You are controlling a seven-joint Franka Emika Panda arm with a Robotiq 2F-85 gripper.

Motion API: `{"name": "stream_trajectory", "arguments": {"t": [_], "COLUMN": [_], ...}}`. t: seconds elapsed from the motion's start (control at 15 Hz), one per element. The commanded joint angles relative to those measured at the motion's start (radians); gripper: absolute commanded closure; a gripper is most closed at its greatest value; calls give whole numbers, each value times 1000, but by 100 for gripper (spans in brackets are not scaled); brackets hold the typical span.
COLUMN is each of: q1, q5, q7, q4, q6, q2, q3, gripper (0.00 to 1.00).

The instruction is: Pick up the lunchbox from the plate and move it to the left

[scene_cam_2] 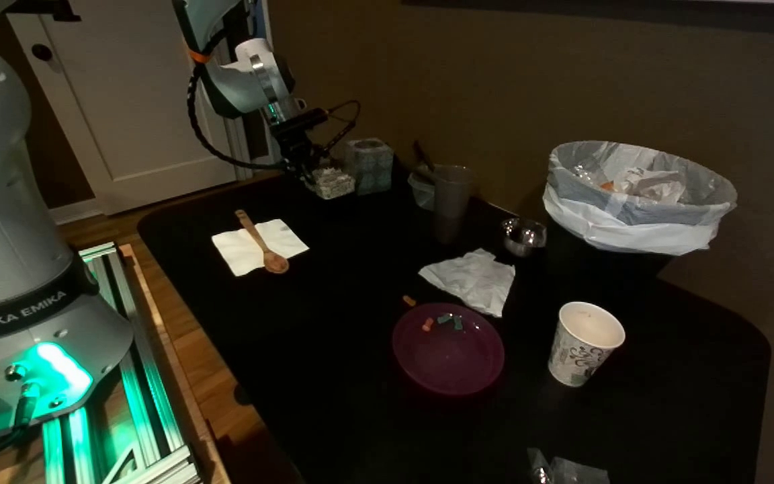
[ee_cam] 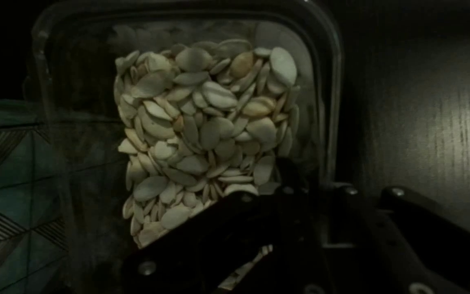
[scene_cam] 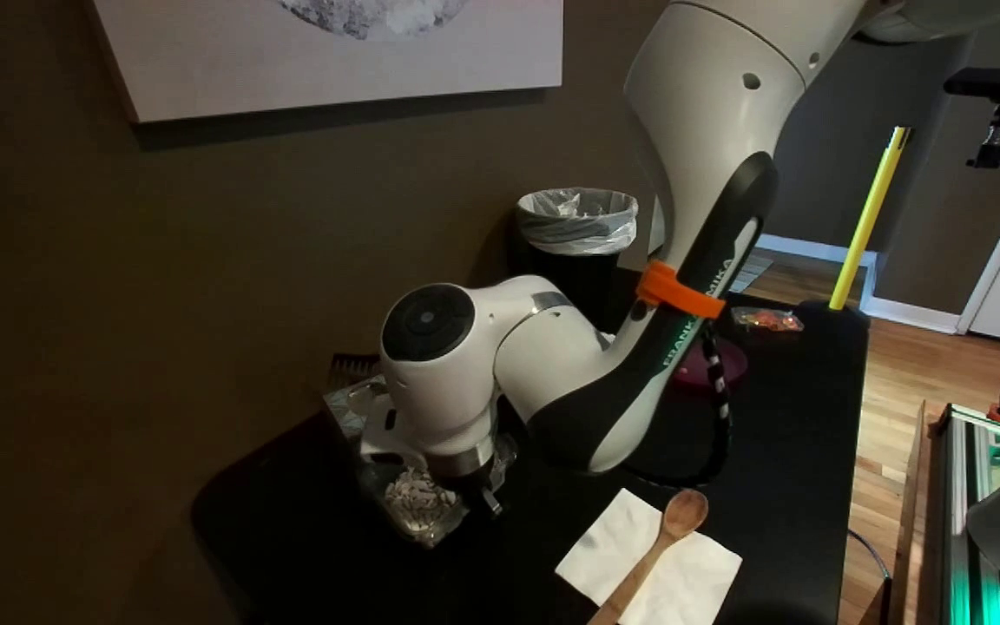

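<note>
The pincer [ee_cam: 317,180] is clamped on one wall of the lunchbox [ee_cam: 334,102], I'd guess to avoid stirring the pale seeds [ee_cam: 202,122] inside. The box is just beside a patterned carton [scene_cam_2: 369,170], touching the desk [scene_cam_2: 333,302] or not I can't tell, and well apart from the maroon plate [scene_cam_2: 451,366] with its orange and green bits [scene_cam_2: 457,324]. A lined bin [scene_cam_2: 629,232] holds crumpled paper [scene_cam_2: 649,183]

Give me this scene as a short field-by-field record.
plate: dark red, holding small orange and green pieces
lunchbox: off the plate, beside a patterned box
contents: flat pale seeds
gripper: jaws nearly together astride one lunchbox wall; firm hold unclear
lunchbox lifted: cannot tell
wooden spoon: lying across a white napkin
</note>
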Motion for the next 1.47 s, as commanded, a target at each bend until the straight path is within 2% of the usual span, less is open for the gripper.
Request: {"name": "stream_trajectory", "arguments": {"t": [0.0,0.27,0.47,0.67,0.93,1.0,1.07,1.27,1.33,1.4], "q1": [-25,-35,-60,-46,44,11,19,19,35,63], "q5": [-3,17,64,58,25,59,59,61,63,65], "q7": [-76,-82,-153,-228,-5,-100,-90,-93,-52,16], "q4": [-18,-80,-115,-135,-108,-98,-96,-96,-74,-45], "q6": [-14,52,120,141,195,165,169,169,177,186], "q2": [1,-39,-48,-59,-73,-49,-51,-48,-29,-14], "q3": [51,112,190,226,155,188,183,183,173,155], "gripper": [99,99,99,99,99,99,94,94,99,99]}}
